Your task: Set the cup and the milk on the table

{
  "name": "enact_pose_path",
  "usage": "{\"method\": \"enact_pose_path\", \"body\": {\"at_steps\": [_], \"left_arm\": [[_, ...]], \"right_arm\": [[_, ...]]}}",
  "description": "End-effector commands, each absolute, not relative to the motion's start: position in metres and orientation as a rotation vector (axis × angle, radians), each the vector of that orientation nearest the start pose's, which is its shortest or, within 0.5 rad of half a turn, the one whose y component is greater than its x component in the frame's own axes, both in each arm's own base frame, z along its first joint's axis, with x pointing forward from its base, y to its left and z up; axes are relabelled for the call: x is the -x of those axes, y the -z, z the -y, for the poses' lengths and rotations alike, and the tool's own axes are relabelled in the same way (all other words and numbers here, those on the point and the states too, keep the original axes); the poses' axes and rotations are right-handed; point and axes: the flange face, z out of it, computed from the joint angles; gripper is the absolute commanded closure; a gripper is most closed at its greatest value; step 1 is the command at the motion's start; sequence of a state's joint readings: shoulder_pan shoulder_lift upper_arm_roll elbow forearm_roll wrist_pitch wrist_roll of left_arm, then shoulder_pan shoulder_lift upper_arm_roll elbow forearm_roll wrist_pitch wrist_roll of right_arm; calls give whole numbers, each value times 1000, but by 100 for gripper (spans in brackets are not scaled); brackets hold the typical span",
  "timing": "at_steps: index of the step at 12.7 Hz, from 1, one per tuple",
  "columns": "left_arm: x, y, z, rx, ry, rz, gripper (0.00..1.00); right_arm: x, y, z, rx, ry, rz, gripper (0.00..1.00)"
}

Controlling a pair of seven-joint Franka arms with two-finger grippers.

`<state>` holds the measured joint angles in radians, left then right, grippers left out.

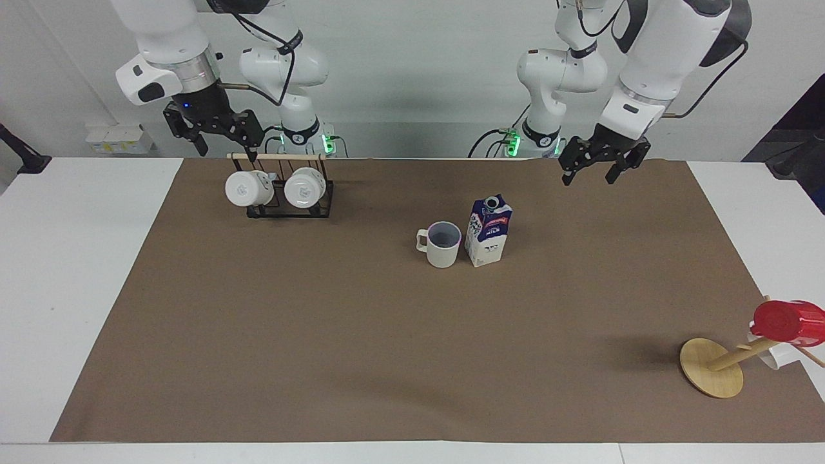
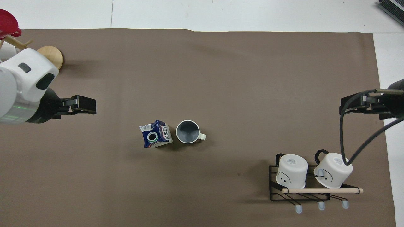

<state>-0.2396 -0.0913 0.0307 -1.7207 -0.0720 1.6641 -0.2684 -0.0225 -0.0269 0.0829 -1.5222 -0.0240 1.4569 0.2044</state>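
Note:
The off-white cup (image 1: 443,245) with a grey-blue inside stands upright on the brown sheet (image 1: 387,354) of the white table (image 1: 84,258). The milk carton (image 1: 488,232), dark blue above and white below, stands upright right beside the cup, toward the left arm's end. They also show in the overhead view as the cup (image 2: 187,131) and the carton (image 2: 156,134). My left gripper (image 1: 590,177) is open and empty, raised over the sheet, well apart from the carton; it also shows in the overhead view (image 2: 85,105). My right gripper (image 1: 225,149) hangs open beside the mug rack and waits.
A black wire rack (image 1: 290,207) with two glossy white mugs (image 1: 248,188) and a wooden bar stands near the right arm. An upright wooden stand (image 1: 712,367) with a red cup (image 1: 789,321) sits at the left arm's end, farther from the robots.

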Motion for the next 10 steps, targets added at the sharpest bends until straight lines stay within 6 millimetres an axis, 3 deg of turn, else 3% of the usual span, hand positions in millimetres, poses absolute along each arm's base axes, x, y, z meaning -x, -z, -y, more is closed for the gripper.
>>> {"method": "enact_pose_path", "body": {"at_steps": [1, 5, 8, 10], "left_arm": [[-520, -618, 103, 3169, -10, 108, 0], [-519, -624, 89, 3092, -14, 16, 0], [-520, -634, 61, 3106, 18, 90, 0], [-522, -634, 54, 3102, 21, 112, 0]], "right_arm": [[-531, -652, -26, 3149, -44, -204, 0], [-531, -652, -27, 3148, -44, -204, 0], [-531, -652, -27, 3148, -47, -204, 0], [-531, -652, -27, 3148, -47, -204, 0]]}}
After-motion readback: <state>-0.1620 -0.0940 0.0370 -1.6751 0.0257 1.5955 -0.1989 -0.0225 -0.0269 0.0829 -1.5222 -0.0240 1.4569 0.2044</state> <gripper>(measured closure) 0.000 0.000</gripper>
